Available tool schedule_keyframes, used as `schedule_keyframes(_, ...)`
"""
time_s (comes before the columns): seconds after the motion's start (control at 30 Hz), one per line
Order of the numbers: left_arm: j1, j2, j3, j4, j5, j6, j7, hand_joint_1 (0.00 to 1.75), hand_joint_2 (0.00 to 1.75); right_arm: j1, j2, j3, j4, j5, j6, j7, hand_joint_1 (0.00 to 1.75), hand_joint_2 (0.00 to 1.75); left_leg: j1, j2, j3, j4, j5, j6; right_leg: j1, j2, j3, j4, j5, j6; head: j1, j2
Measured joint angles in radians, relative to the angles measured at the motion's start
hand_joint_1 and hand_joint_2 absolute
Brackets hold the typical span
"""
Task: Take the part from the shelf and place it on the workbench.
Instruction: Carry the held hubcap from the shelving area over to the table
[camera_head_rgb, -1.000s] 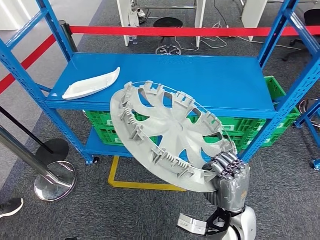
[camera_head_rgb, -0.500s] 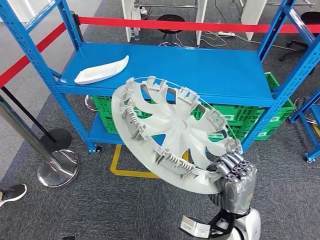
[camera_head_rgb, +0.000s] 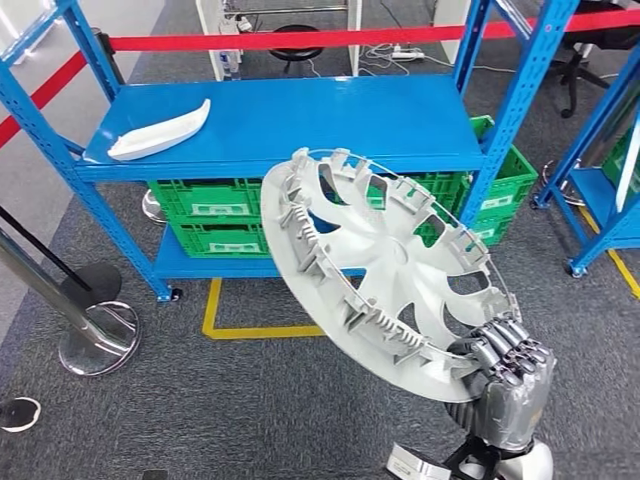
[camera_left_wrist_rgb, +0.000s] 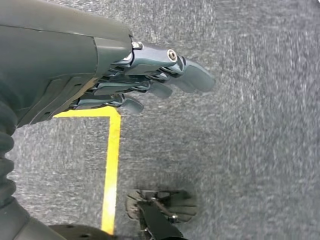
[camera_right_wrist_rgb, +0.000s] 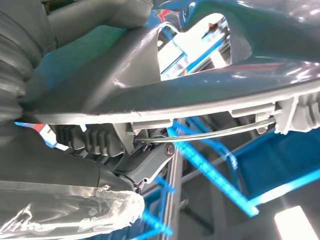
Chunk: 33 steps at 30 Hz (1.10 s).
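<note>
Low at the right of our head view, our right hand (camera_head_rgb: 504, 385) comes up from below with its dark fingers (camera_head_rgb: 507, 342) curled over the near rim of the part (camera_head_rgb: 385, 272), a large silver-grey wheel cover. The grip sits at the cover's lowest edge, and the wrist below it is bent so the back of the hand faces us. From the right wrist camera we see the same hold at close range: fingers (camera_right_wrist_rgb: 145, 162) wrapped under the cover's rim (camera_right_wrist_rgb: 181, 107), with a thin wire ring running along that edge.

Our left hand (camera_left_wrist_rgb: 151, 75) hangs over grey carpet (camera_left_wrist_rgb: 245, 125) beside a yellow floor line (camera_left_wrist_rgb: 111, 165). Its fingers lie stretched out, close together, and nothing is in them.

We hold the wheel cover in the air in front of the blue shelf (camera_head_rgb: 302, 115), clear of its boards, tilted so that its far edge stands higher than the gripped edge. Its inner side faces us: curved spokes sweep out from a plain hub, with open gaps between them, and ribbed clips stand up around the rim. Through the gaps we see green crates (camera_head_rgb: 219, 215) on the shelf's lower board.

On the shelf's upper board, towards its left end, lies a long white curved piece (camera_head_rgb: 158, 132).
</note>
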Motion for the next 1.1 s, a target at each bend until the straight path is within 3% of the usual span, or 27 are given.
schedule_keyframes(0.03, 0.000, 0.000, -0.001, 0.000, 0.000, 0.000, 0.000, 0.00, 1.75, 0.003, 0.001, -0.002, -0.004, 0.000, 0.000, 0.000, 1.75, 1.75, 0.000, -0.006, -0.012, 0.067, -0.046, -0.001, 0.001, 0.008, -0.013, 0.001, 0.013, -0.003, -0.001, 0.000)
schedule_keyframes(0.07, -0.001, -0.001, -0.001, 0.000, -0.001, 0.000, 0.000, 0.00, 1.75, 0.006, 0.002, -0.004, -0.007, 0.000, 0.000, 0.000, 1.75, 1.75, 0.000, -0.008, -0.019, 0.123, -0.070, 0.000, 0.003, 0.018, -0.028, 0.003, 0.027, -0.003, -0.001, 0.000)
schedule_keyframes(0.1, -0.002, -0.001, -0.002, 0.000, -0.001, 0.000, 0.000, 0.00, 1.75, 0.009, 0.002, -0.006, -0.009, -0.001, 0.000, 0.000, 1.75, 1.75, 0.000, -0.009, -0.014, 0.153, -0.070, 0.002, 0.005, 0.028, -0.043, 0.005, 0.040, -0.003, 0.000, 0.000)
schedule_keyframes(0.13, -0.003, -0.001, -0.002, 0.000, -0.001, -0.001, 0.000, 0.00, 1.75, 0.010, 0.002, -0.008, -0.012, -0.001, 0.000, 0.000, 1.75, 1.75, 0.000, -0.011, 0.008, 0.147, -0.050, 0.006, 0.007, 0.038, -0.062, 0.009, 0.052, -0.002, 0.000, 0.000)
schedule_keyframes(0.2, -0.005, -0.001, -0.002, 0.000, -0.001, -0.001, 0.000, 0.00, 1.75, 0.015, 0.003, -0.011, -0.016, 0.000, 0.000, 0.000, 1.75, 1.75, -0.001, -0.036, 0.099, 0.036, -0.002, 0.020, 0.009, 0.060, -0.095, 0.016, 0.075, 0.001, 0.000, 0.000)
schedule_keyframes(0.27, -0.006, 0.000, -0.002, 0.000, -0.001, -0.001, 0.000, 0.00, 1.75, 0.018, 0.004, -0.014, -0.020, 0.000, 0.000, 0.000, 1.75, 1.75, -0.001, -0.075, 0.193, -0.109, 0.007, 0.033, 0.012, 0.079, -0.119, 0.020, 0.097, 0.007, 0.000, 0.000)
schedule_keyframes(0.33, -0.008, 0.000, -0.003, 0.000, -0.001, -0.001, -0.001, 0.00, 1.75, 0.020, 0.004, -0.016, -0.024, -0.001, 0.000, 0.000, 1.75, 1.75, -0.004, -0.086, 0.221, -0.168, 0.003, 0.036, 0.010, 0.096, -0.133, 0.016, 0.122, 0.016, 0.000, 0.000)
schedule_keyframes(0.4, -0.010, -0.003, -0.003, 0.000, -0.001, -0.001, -0.001, 0.00, 1.75, 0.023, 0.004, -0.018, -0.027, -0.001, 0.000, 0.000, 1.75, 1.75, -0.004, -0.065, 0.208, -0.176, 0.023, 0.040, 0.007, 0.098, -0.147, 0.014, 0.129, 0.027, 0.001, 0.000)
schedule_keyframes(0.43, -0.011, -0.004, -0.003, 0.000, -0.001, -0.001, -0.001, 0.00, 1.75, 0.025, 0.004, -0.018, -0.027, -0.001, 0.000, 0.000, 1.75, 1.75, -0.003, -0.052, 0.198, -0.180, 0.034, 0.047, 0.006, 0.082, -0.159, 0.029, 0.107, 0.030, 0.003, 0.000)
schedule_keyframes(0.5, -0.011, -0.004, -0.003, 0.000, -0.002, -0.001, -0.001, 0.00, 1.75, 0.026, 0.004, -0.019, -0.028, -0.001, 0.000, -0.001, 1.75, 1.75, -0.003, -0.024, 0.174, -0.182, 0.056, 0.057, 0.003, 0.038, -0.195, 0.122, 0.012, 0.038, 0.009, 0.000)
schedule_keyframes(0.53, -0.009, -0.003, -0.003, 0.000, -0.003, -0.001, -0.002, 0.00, 1.75, 0.026, 0.004, -0.020, -0.028, -0.001, 0.000, -0.001, 1.75, 1.75, -0.004, -0.011, 0.160, -0.181, 0.066, 0.060, 0.001, 0.026, -0.213, 0.191, -0.037, 0.043, 0.012, 0.000)
schedule_keyframes(0.57, -0.009, -0.004, -0.003, 0.000, -0.004, -0.001, -0.003, 0.00, 1.75, 0.026, 0.004, -0.021, -0.028, -0.001, 0.000, -0.001, 1.75, 1.75, -0.004, 0.003, 0.147, -0.180, 0.076, 0.059, -0.002, 0.022, -0.223, 0.256, -0.066, 0.049, 0.012, 0.000)
schedule_keyframes(0.6, -0.009, -0.004, -0.003, 0.000, -0.004, -0.001, -0.003, 0.00, 1.75, 0.026, 0.004, -0.022, -0.028, -0.002, 0.000, -0.001, 1.75, 1.75, -0.005, 0.018, 0.132, -0.179, 0.086, 0.058, -0.003, 0.020, -0.222, 0.299, -0.070, 0.054, 0.012, 0.000)
schedule_keyframes(0.63, -0.009, -0.004, -0.003, 0.000, -0.005, -0.001, -0.004, 0.00, 1.75, 0.026, 0.004, -0.023, -0.028, -0.002, 0.000, 0.000, 1.75, 1.75, -0.004, 0.032, 0.116, -0.177, 0.096, 0.056, -0.005, 0.018, -0.205, 0.309, -0.052, 0.058, 0.012, 0.000)
schedule_keyframes(0.67, -0.009, -0.005, -0.004, 0.000, -0.005, -0.001, -0.004, 0.00, 1.75, 0.027, 0.004, -0.024, -0.028, -0.002, 0.000, 0.000, 1.75, 1.75, -0.004, 0.046, 0.101, -0.174, 0.104, 0.053, -0.006, 0.012, -0.171, 0.284, -0.023, 0.061, 0.012, 0.000)
schedule_keyframes(0.73, -0.010, -0.006, -0.004, 0.000, -0.005, -0.001, -0.004, 0.00, 1.75, 0.026, 0.004, -0.025, -0.028, -0.002, 0.000, 0.000, 1.75, 1.75, -0.004, 0.069, 0.078, -0.166, 0.117, 0.044, -0.005, -0.024, -0.057, 0.149, 0.011, 0.062, 0.012, 0.000)
schedule_keyframes(0.77, -0.010, -0.007, -0.004, 0.000, -0.005, -0.001, -0.004, 0.00, 1.75, 0.026, 0.004, -0.026, -0.029, -0.002, 0.000, 0.000, 1.75, 1.75, -0.005, 0.078, 0.070, -0.162, 0.125, 0.039, -0.002, -0.043, -0.002, 0.071, 0.004, 0.059, 0.012, 0.000)
schedule_keyframes(0.8, -0.010, -0.008, -0.005, 0.000, -0.005, -0.001, -0.005, 0.00, 1.75, 0.026, 0.004, -0.026, -0.031, -0.002, 0.000, 0.000, 1.75, 1.75, -0.005, 0.088, 0.064, -0.159, 0.133, 0.034, 0.002, -0.056, 0.034, 0.013, -0.008, 0.056, 0.012, 0.000)
schedule_keyframes(0.83, -0.011, -0.008, -0.005, 0.000, -0.005, -0.001, -0.006, 0.00, 1.75, 0.026, 0.004, -0.026, -0.032, -0.002, 0.000, 0.000, 1.75, 1.75, -0.004, 0.099, 0.060, -0.158, 0.141, 0.029, 0.007, -0.057, 0.049, -0.021, -0.017, 0.051, 0.011, 0.000)
schedule_keyframes(0.9, -0.013, -0.008, -0.006, 0.000, -0.005, -0.001, -0.007, 0.00, 1.75, 0.029, 0.004, -0.027, -0.034, -0.002, 0.000, 0.000, 1.75, 1.75, 0.000, 0.107, 0.053, -0.158, 0.149, 0.019, 0.009, -0.039, 0.036, -0.036, -0.007, 0.035, 0.011, 0.000)
schedule_keyframes(0.97, -0.013, -0.008, -0.008, 0.000, -0.005, -0.001, -0.008, 0.00, 1.75, 0.029, 0.005, -0.029, -0.035, -0.002, 0.000, 0.000, 1.75, 1.75, 0.007, 0.063, 0.036, -0.121, 0.101, 0.008, 0.006, -0.021, 0.023, -0.039, 0.017, 0.014, 0.011, 0.000)
schedule_keyframes(1.03, -0.011, -0.007, -0.008, 0.000, -0.009, -0.001, -0.009, 0.00, 1.75, 0.029, 0.006, -0.031, -0.035, -0.006, 0.000, 0.000, 1.75, 1.75, 0.012, 0.008, 0.003, -0.005, 0.005, -0.001, 0.004, -0.002, 0.002, -0.030, 0.034, 0.001, 0.009, 0.000)
schedule_keyframes(1.07, -0.010, -0.007, -0.009, 0.000, -0.013, 0.000, -0.010, 0.00, 1.75, 0.029, 0.007, -0.033, -0.036, -0.009, 0.000, 0.000, 1.75, 1.75, 0.013, -0.004, -0.011, 0.063, -0.032, -0.004, 0.005, 0.008, -0.013, -0.022, 0.040, -0.001, 0.009, 0.000)
schedule_keyframes(1.1, -0.009, -0.007, -0.010, 0.000, -0.017, 0.001, -0.010, 0.00, 1.75, 0.031, 0.007, -0.034, -0.038, -0.013, 0.000, 0.000, 1.75, 1.75, 0.013, -0.008, -0.016, 0.110, -0.051, -0.006, 0.006, 0.020, -0.028, -0.013, 0.046, -0.001, 0.009, 0.000)
